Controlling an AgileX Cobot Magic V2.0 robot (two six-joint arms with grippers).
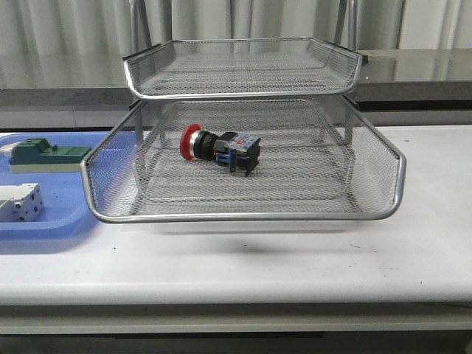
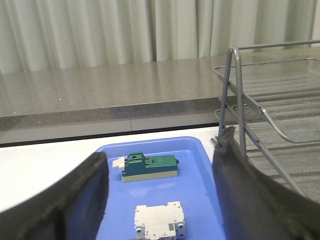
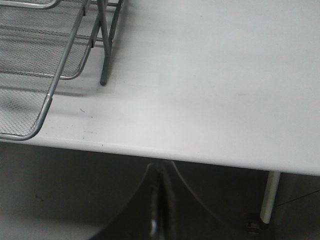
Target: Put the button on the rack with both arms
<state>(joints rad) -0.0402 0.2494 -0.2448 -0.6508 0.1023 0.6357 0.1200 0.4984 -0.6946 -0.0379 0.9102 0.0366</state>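
Both grippers hang empty, left gripper (image 2: 160,200) spread wide, right gripper (image 3: 161,210) pinched closed, well clear of the red-capped black button (image 1: 220,150) lying in the silver wire-mesh rack (image 1: 243,217), so bumping its rim could roll it.

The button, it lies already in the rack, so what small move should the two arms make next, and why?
Probably none toward the button: it lies on its side in the rack, on the tier under the top one, and no arm touches it. The left fingers stand open over the blue tray; the right fingers are shut past the table edge. I would keep both back.
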